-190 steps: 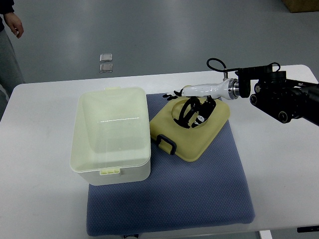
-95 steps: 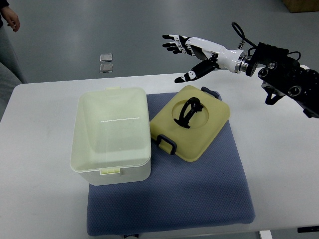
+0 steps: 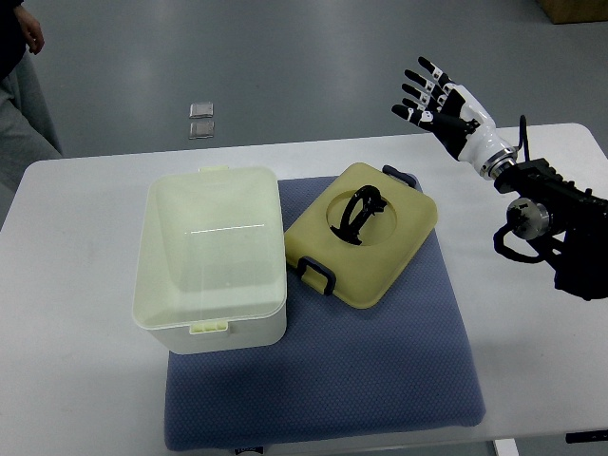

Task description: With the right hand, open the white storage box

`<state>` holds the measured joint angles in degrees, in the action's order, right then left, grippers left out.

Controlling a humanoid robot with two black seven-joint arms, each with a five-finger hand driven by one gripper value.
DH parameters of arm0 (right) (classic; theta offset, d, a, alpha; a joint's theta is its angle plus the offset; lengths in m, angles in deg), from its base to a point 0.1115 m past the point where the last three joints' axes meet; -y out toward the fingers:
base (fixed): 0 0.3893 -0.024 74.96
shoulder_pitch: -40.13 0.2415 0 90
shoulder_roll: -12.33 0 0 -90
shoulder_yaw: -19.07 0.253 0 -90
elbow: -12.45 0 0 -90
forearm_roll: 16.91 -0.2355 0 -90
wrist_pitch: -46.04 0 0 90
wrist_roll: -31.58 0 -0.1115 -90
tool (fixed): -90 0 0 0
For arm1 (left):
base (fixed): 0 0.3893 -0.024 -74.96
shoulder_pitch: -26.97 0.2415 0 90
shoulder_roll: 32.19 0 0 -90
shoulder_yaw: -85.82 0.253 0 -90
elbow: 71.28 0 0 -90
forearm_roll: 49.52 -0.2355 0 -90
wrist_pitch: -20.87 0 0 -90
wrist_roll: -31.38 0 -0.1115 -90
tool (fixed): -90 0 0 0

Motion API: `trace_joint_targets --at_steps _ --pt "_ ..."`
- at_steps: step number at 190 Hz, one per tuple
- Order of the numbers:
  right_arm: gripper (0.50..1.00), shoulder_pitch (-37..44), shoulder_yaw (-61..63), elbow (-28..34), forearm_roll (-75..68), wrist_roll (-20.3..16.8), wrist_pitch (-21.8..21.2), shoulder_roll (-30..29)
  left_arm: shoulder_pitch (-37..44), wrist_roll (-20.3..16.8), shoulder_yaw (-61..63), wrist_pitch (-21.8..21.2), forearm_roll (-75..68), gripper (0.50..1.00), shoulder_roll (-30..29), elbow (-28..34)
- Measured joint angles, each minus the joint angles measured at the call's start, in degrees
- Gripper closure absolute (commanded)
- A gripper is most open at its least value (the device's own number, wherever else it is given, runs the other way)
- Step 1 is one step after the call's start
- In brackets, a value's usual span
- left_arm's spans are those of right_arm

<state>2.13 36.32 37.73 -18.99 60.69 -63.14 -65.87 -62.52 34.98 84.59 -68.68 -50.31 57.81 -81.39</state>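
the right hand [image 3: 446, 106] has let go of the lid [image 3: 363, 234] and lifted away, fingers [image 3: 415, 90] spread and empty. the white storage box [image 3: 211, 257] sits open on the mat [image 3: 380, 380], lid beside it, so the job looks done

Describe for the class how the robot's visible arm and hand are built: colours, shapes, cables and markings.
Only the right hand shows: a white, glossy five-fingered hand with black finger segments and small white patches at the finger joints. A silver metal ring joins its wrist to the black forearm, a blocky housing with round silver-and-black joint discs and a thin black cable looping along it. No lettering is readable.
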Motion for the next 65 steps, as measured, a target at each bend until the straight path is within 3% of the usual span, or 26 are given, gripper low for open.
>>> trace_joint_targets --at_steps 20,65 --pt "0.57 -1.2 0.0 -0.5 -2.7 -1.7 0.4 -0.5 0.0 0.0 0.0 0.0 0.0 0.5 0.0 0.0" --pt "0.572 -2.3 0.2 -0.9 -3.1 -0.9 1.7 -1.1 0.0 0.0 0.0 0.0 0.0 0.5 0.0 0.0"
